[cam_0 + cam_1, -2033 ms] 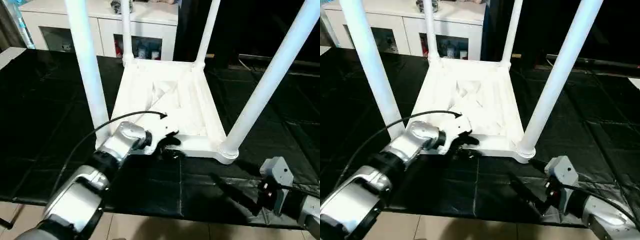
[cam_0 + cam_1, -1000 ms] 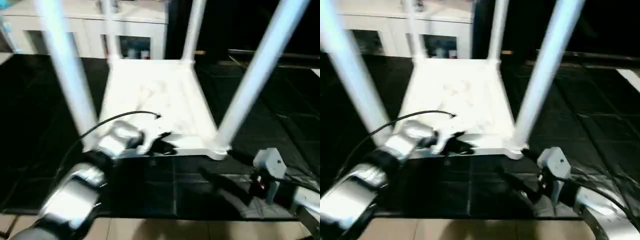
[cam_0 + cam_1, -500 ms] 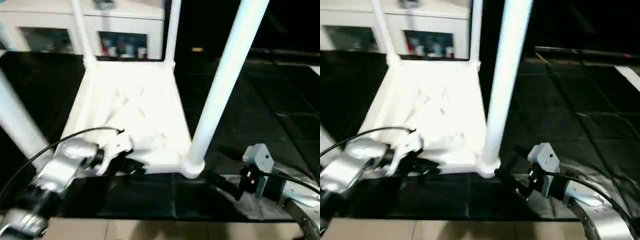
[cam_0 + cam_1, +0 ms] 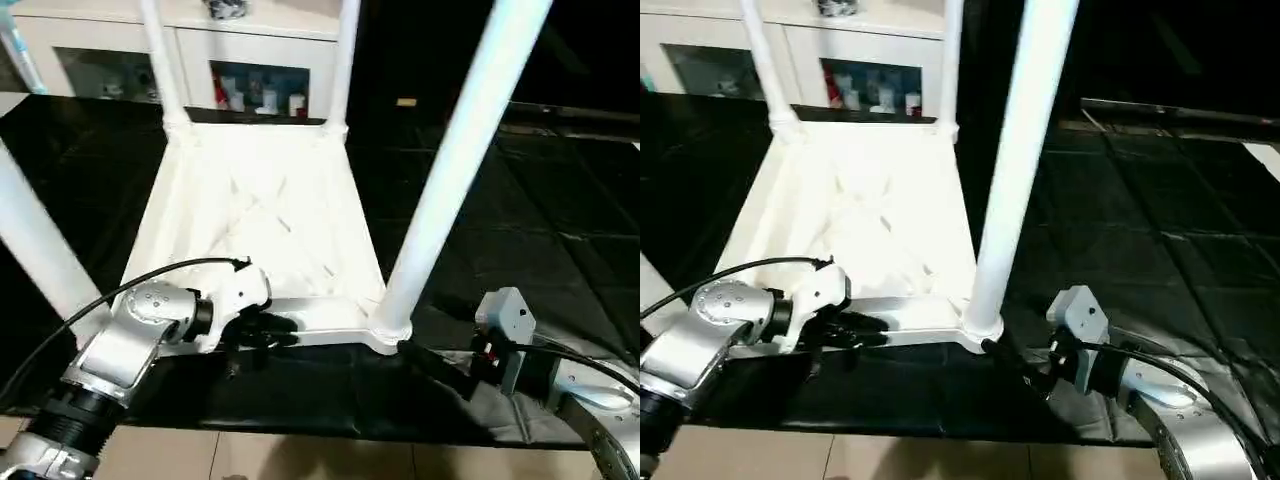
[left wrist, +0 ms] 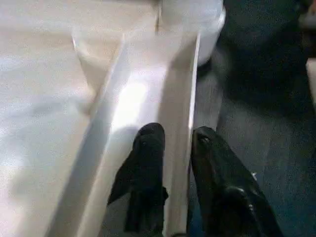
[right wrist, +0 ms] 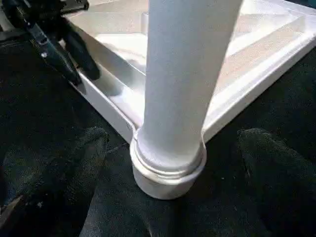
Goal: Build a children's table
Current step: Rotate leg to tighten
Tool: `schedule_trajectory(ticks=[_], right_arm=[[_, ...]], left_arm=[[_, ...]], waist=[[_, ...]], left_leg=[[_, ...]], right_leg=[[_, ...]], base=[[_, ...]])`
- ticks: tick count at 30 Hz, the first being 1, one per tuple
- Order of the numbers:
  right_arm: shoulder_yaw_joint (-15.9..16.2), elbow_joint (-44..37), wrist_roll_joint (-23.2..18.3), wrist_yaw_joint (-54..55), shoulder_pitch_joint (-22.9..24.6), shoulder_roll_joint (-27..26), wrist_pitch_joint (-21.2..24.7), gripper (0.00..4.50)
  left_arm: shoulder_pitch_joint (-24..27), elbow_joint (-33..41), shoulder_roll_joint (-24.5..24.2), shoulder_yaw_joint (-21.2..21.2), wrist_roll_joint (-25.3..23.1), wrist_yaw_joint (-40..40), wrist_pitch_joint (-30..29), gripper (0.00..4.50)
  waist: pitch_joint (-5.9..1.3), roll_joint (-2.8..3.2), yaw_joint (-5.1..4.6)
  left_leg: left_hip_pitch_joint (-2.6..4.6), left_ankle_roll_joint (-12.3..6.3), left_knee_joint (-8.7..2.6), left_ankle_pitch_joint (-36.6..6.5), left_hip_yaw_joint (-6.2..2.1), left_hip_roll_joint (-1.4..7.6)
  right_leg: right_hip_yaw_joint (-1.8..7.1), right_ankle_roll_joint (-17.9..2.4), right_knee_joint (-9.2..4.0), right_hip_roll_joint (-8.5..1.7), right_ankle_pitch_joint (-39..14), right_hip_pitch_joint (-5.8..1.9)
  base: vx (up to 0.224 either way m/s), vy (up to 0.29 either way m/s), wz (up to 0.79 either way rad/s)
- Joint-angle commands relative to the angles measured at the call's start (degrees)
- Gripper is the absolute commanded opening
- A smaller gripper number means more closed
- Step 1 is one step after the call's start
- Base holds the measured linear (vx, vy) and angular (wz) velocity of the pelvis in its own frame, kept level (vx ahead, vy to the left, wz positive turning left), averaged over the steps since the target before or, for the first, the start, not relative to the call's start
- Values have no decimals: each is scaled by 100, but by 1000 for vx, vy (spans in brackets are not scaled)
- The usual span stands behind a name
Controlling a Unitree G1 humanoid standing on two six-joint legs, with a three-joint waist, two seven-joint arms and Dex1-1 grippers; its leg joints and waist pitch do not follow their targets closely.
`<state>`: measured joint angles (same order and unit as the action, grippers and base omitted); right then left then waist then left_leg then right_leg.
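The children's table [image 4: 265, 215] lay upside down on the black-covered counter [image 4: 560, 230], all four legs standing in their corner sockets, so assembly looked finished bar seating or turning it over. The left gripper [image 5: 170, 143] had its jaws straddling the near rim wall, one finger each side, barely parted; whether they pinched it I could not tell. The right gripper [image 6: 170, 148] had jaws spread wide either side of the near right leg [image 6: 185, 74], untouching. The near counter edge sat close; the right side lay open.
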<state>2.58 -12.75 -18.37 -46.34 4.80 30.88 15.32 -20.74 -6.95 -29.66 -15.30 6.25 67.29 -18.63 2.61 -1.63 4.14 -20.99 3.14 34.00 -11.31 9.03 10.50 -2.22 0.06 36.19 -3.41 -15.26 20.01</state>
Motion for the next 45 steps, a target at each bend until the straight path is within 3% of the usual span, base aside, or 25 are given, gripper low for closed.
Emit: schedule_trajectory(ticks=[1, 5, 7, 8, 9, 13, 19, 20, 21, 22, 23, 24, 30, 33, 35, 39, 44, 45], right_arm=[[-48, 16, 20, 17, 29, 33, -82, 450], [-43, 33, 52, -9, 17, 32, -95, 450], [-45, 16, 53, -7, 28, 45, -97, 450], [-46, 12, 55, -4, 31, 48, -98, 450], [-51, 5, 62, 5, 44, 55, -100, 450], [-42, 13, 48, 17, 54, 40, -83, 450], [14, 38, 42, -7, -34, 25, -29, 450], [14, 55, 57, 14, -65, 19, -17, 450], [5, 75, 70, 46, -103, 7, -2, 450], [1, 79, 72, 56, -113, 4, 2, 450], [-9, 86, 72, 72, -128, -4, 10, 450], [-18, 84, 77, 83, -139, -8, 18, 450], [-68, -12, 92, 133, -13, 4, 4, 450], [-79, -110, 91, 165, 117, 10, -12, 450], [-82, -126, 94, 176, 150, 12, -14, 450], [-75, -131, 94, 210, 118, 21, 41, 450], [-61, -164, 107, 230, 126, 25, 44, 450], [-61, -175, 107, 237, 134, 24, 42, 450]], left_arm=[[-23, 298, 87, 21, 155, -73, -249, 100], [-13, 512, 374, -188, 121, -337, -571, 100], [-52, 470, 508, -273, -5, -520, -606, 100], [-63, 454, 530, -286, -35, -558, -615, 100], [-106, 386, 594, -328, -143, -678, -618, 132], [-218, 286, 628, -483, -348, -842, -685, 136], [-579, 33, 697, -747, -468, -769, -937, 136], [-622, -15, 711, -784, -476, -750, -992, 136], [-686, -90, 739, -830, -482, -718, -1048, 136], [-706, -113, 747, -841, -484, -708, -1055, 136], [-740, -153, 762, -862, -489, -689, -1062, 136], [-792, -227, 790, -878, -522, -712, -1044, 136], [-871, -319, 789, -978, -507, -617, -1147, 136], [-834, -190, 737, -1042, -370, -452, -1321, 136], [-818, -147, 768, -1004, -273, -415, -1375, 136], [-827, -149, 734, -1055, -295, -324, -1356, 136], [-841, -271, 681, -1165, -448, -375, -1207, 136], [-841, -290, 690, -1157, -456, -402, -1193, 119]], waist=[[-282, -10, 31], [-280, -26, 80], [-292, 1, 95], [-296, -4, 91], [-302, -14, 94], [-300, -48, 96], [-308, -18, 105], [-309, 20, 107], [-312, -6, 103], [-314, 36, 96], [-314, 23, 96], [-320, 78, 105], [-325, 83, 95], [-329, 138, 93], [-329, 116, 89], [-323, 128, 84], [-330, 138, 73], [-327, 140, 75]], left_leg=[[64, -484, -372, -293, -45, 292], [58, -485, -361, -266, -35, 282], [54, -476, -353, -208, -43, 274], [57, -478, -350, -202, -42, 275], [52, -487, -345, -166, -48, 274], [45, -506, -345, -161, -49, 266], [55, -493, -338, -115, -55, 266], [54, -488, -333, -115, -57, 262], [51, -483, -332, -120, -56, 261], [57, -466, -332, -134, -56, 256], [56, -455, -331, -159, -57, 260], [53, -446, -326, -152, -65, 257], [52, -411, -336, -274, -67, 261], [58, -388, -338, -337, -73, 264], [58, -386, -341, -334, -70, 267], [56, -384, -348, -408, -68, 265], [53, -405, -340, -339, -73, 264], [57, -402, -341, -369, -72, 263]], right_leg=[[243, -1522, -340, -460, 857, -186], [253, -1454, -353, -455, 760, -195], [252, -1406, -343, -446, 861, -200], [251, -1399, -344, -440, 898, -198], [249, -1387, -337, -441, 988, -209], [245, -1325, -343, -436, 940, -214], [245, -1368, -335, -439, 975, -207], [247, -1378, -331, -439, 1003, -204], [247, -1384, -332, -439, 1041, -213], [243, -1401, -340, -431, 1062, -206], [243, -1416, -336, -437, 1072, -213], [246, -1442, -324, -441, 1121, -217], [241, -1451, -344, -441, 1074, -233], [239, -1478, -347, -437, 1045, -223], [245, -1469, -349, -435, 1062, -229], [243, -1477, -369, -439, 892, -223], [242, -1475, -358, -431, 1069, -225], [242, -1469, -360, -432, 1050, -223]], base=[[0, 0, 0], [0, 0, 0], [0, 0, 0], [0, 0, 0], [0, 0, 0], [0, 0, 0], [0, 0, 0], [0, 0, 0], [0, 0, 0], [0, 0, 0], [0, 0, 0], [0, 0, 0], [0, 0, 0], [0, 0, 0], [0, 0, 0], [0, 0, 0], [0, 0, 0], [0, 0, 0]])
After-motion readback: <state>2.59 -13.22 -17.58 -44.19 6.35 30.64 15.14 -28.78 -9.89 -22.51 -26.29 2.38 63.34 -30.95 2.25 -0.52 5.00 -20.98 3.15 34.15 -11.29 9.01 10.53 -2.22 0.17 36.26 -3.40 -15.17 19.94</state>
